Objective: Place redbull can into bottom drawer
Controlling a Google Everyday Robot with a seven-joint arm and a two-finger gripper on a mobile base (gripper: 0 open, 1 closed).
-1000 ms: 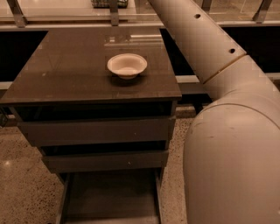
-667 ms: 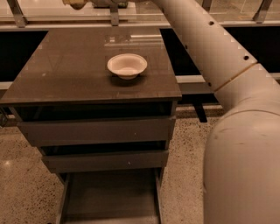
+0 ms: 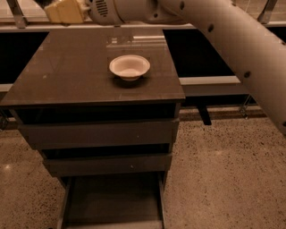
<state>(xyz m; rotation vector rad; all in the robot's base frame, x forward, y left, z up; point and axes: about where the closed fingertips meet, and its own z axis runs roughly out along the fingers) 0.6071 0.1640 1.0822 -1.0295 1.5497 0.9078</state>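
While the gripper (image 3: 64, 11) hangs at 11 o'clock over the cabinet top's (image 3: 67, 74) far edge, grip state can't tell, redbull can not in sight, the open bottom drawer (image 3: 111, 201) lies toward 6 o'clock, white bowl (image 3: 129, 67) between.

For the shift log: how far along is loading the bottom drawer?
Done: the bottom drawer stands pulled out. In hand: the gripper is at the view's top left, above the far edge of the cabinet top; a white bowl sits on it. Left: no can is in view, none in the drawer, so placing remains.
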